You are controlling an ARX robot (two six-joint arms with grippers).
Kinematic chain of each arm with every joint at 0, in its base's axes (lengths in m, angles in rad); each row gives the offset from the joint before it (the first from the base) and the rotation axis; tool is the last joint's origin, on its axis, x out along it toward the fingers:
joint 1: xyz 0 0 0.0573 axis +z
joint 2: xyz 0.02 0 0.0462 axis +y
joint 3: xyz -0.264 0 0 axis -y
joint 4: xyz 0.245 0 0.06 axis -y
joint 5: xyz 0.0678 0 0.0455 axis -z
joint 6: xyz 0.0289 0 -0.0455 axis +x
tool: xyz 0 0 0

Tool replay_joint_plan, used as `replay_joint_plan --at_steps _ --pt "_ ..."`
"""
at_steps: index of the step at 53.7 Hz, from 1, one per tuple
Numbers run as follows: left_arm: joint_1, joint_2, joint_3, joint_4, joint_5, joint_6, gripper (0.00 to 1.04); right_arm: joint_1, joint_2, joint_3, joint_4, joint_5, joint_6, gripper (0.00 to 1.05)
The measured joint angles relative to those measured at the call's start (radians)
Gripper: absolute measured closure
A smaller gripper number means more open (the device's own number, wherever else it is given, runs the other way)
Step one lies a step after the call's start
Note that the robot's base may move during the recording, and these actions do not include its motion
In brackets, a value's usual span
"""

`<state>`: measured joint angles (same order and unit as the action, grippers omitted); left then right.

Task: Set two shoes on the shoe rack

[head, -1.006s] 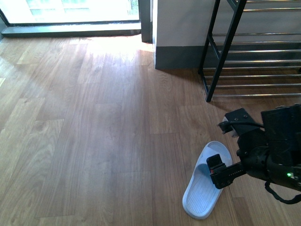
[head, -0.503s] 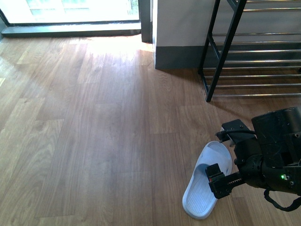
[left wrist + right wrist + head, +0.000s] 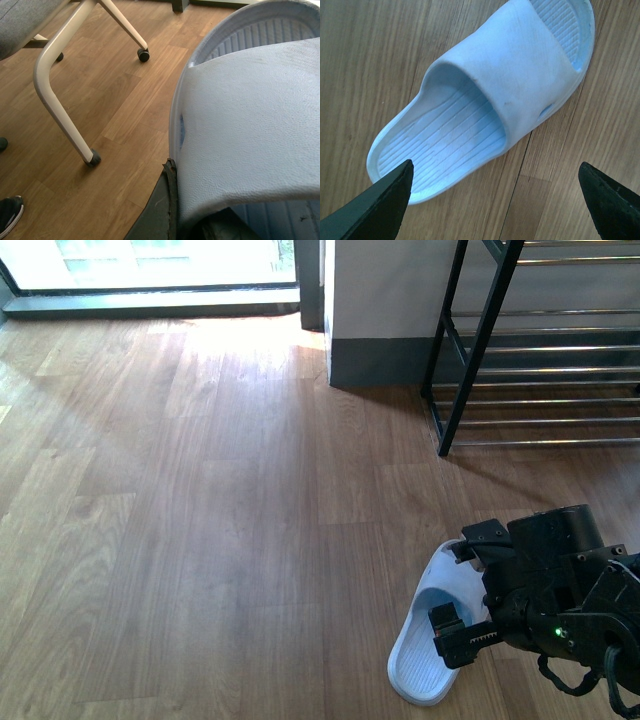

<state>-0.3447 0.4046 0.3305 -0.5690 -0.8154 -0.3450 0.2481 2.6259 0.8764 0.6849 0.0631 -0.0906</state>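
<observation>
1. Your right hand [image 3: 462,582] hangs low over a pale blue slide [image 3: 420,662] at the near right of the wooden floor [image 3: 200,490]. Its fingers are spread wide, one on each side of the strap, and neither touches it.
2. The right wrist view confirms it: the two black fingertips [image 3: 390,200] sit far apart, and the slide lies flat on the boards beyond them.
3. Your left hand [image 3: 172,215] is pinching a second slide [image 3: 250,115]. The strap drapes over one dark finger and the sole is raised well clear of the floor. The other finger is against the slide's outer side.
4. Below that slide you can see a cream chair leg [image 3: 55,100] on a black caster [image 3: 143,55], and a dark shoe [image 3: 10,212] at the edge.
5. The shoe rack [image 3: 480,350] stands at the far right against the wall, well apart from the slide on the floor. The rod shelves in view carry nothing.
</observation>
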Motion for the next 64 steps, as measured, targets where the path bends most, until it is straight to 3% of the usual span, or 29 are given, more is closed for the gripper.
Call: replay_joint_plan --at_steps 23,31,56,64 --pt "0.0 0.0 0.0 0.0 0.0 0.0 1.03 -0.059 0.151 0.146 -0.019 0.047 0.081 0.09" --pt "0.0 0.0 0.0 0.0 0.0 0.0 1.03 -0.06 0.186 0.224 -0.085 0.049 0.109 0.09" --pt "0.0 0.0 0.0 0.0 0.0 0.0 1.03 -0.054 0.251 0.322 -0.1 0.1 0.133 0.09" --pt "0.0 0.0 0.0 0.0 0.0 0.0 1.03 -0.054 0.269 0.333 -0.109 0.13 0.133 0.24"
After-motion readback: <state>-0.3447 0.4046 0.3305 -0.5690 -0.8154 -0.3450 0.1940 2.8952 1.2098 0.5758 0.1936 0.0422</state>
